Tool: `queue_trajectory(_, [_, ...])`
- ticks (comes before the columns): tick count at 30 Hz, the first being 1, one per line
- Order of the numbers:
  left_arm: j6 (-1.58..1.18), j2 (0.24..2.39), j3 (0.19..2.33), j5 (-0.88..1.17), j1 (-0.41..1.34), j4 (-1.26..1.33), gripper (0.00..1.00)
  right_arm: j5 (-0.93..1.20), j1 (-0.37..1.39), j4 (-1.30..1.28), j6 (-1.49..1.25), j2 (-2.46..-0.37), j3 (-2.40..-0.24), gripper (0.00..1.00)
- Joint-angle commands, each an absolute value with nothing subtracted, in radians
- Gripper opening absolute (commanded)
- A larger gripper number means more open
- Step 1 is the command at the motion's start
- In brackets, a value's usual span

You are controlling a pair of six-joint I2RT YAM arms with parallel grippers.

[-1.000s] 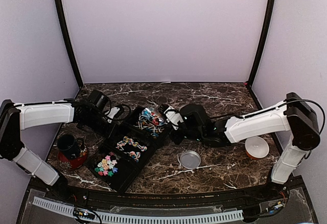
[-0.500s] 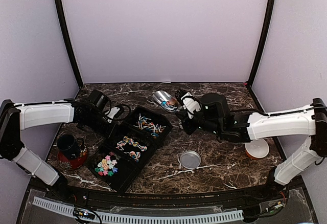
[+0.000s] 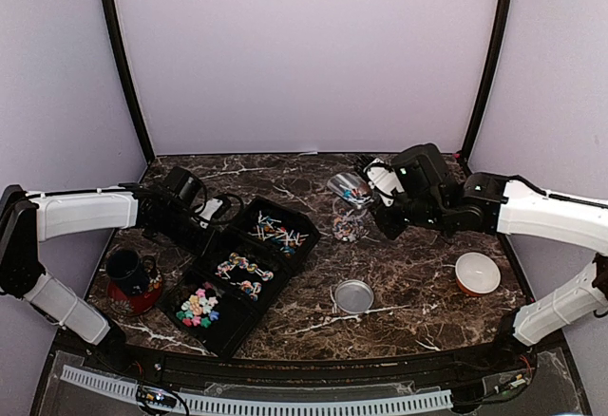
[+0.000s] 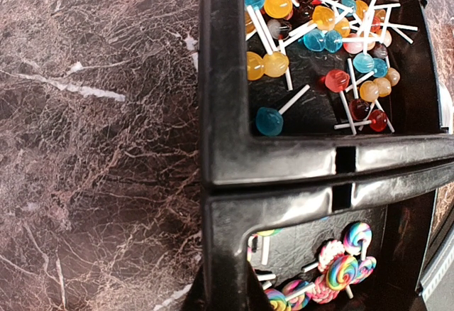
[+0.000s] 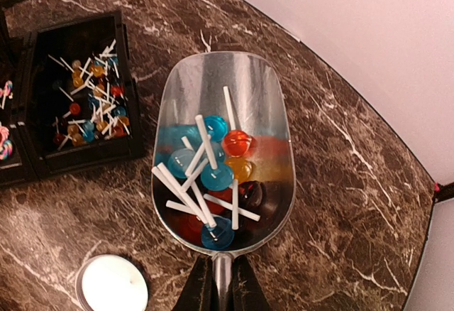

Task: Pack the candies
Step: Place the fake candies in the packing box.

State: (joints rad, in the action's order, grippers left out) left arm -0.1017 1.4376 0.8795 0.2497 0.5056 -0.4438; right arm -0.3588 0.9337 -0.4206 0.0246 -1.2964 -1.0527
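Candies sit in the scoop the right hand grips; left hand clamps tray.

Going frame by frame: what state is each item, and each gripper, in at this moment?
Right gripper: shut on the scoop's handle.
Scoop: held off the table, loaded with lollipops.
Glass jar: upright, lid off, partly filled.
Lid: lying flat on the table, apart from the jar.
Tray: on the table, all three compartments stocked.
Left gripper: shut on the tray's rim.
Mug: upright.
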Motion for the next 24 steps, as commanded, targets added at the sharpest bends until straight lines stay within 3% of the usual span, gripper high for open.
queue_trajectory(1, [-0.126, 1.368, 0.9, 0.31, 0.499, -0.396, 0.0, -0.364, 0.899, -0.596, 0.001, -1.295, -1.106, 0.0])
queue_trajectory(24, [-0.124, 1.365, 0.902, 0.308, 0.497, -0.399, 0.0, -0.301, 0.778, -0.883, 0.034, -1.514, -1.355, 0.0])
